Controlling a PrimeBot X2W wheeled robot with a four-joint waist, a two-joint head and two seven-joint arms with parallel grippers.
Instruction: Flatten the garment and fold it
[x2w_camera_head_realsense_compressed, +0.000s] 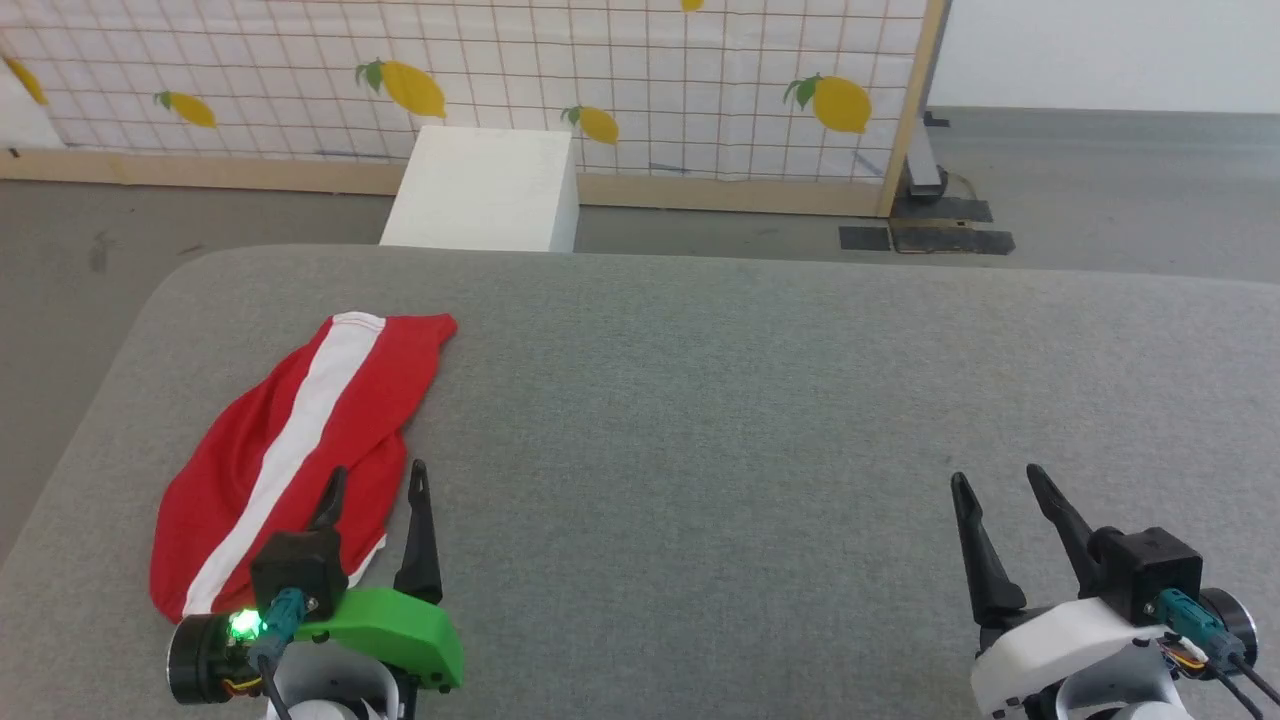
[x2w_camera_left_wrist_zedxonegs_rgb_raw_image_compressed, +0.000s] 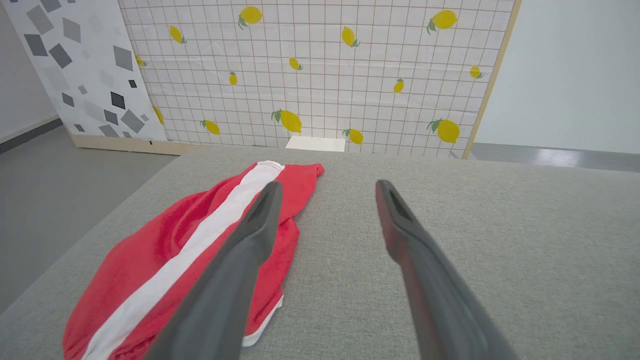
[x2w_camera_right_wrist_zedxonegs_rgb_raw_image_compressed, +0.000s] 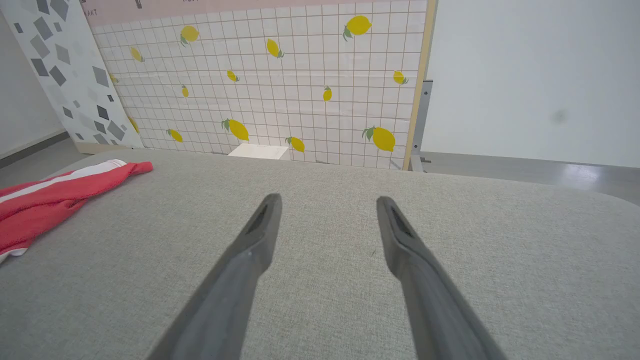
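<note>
The garment (x2w_camera_head_realsense_compressed: 300, 440), red shorts with a white side stripe, lies bunched and folded over on itself at the left of the grey table (x2w_camera_head_realsense_compressed: 760, 420); no print shows. My left gripper (x2w_camera_head_realsense_compressed: 378, 478) hovers open at its near right edge, one finger over the red cloth, the other over bare table. In the left wrist view the garment (x2w_camera_left_wrist_zedxonegs_rgb_raw_image_compressed: 165, 250) runs under the left finger, and the left gripper (x2w_camera_left_wrist_zedxonegs_rgb_raw_image_compressed: 327, 186) holds nothing. My right gripper (x2w_camera_head_realsense_compressed: 997, 482) stands open far to the right over bare table. The right wrist view shows the right gripper (x2w_camera_right_wrist_zedxonegs_rgb_raw_image_compressed: 327, 200) open and the garment (x2w_camera_right_wrist_zedxonegs_rgb_raw_image_compressed: 45, 195) at the left edge.
A white box (x2w_camera_head_realsense_compressed: 487, 190) stands on the floor just beyond the table's far edge. Behind it runs a lemon-print grid screen (x2w_camera_head_realsense_compressed: 600, 70) with a wooden frame. The table's left edge curves close beside the garment.
</note>
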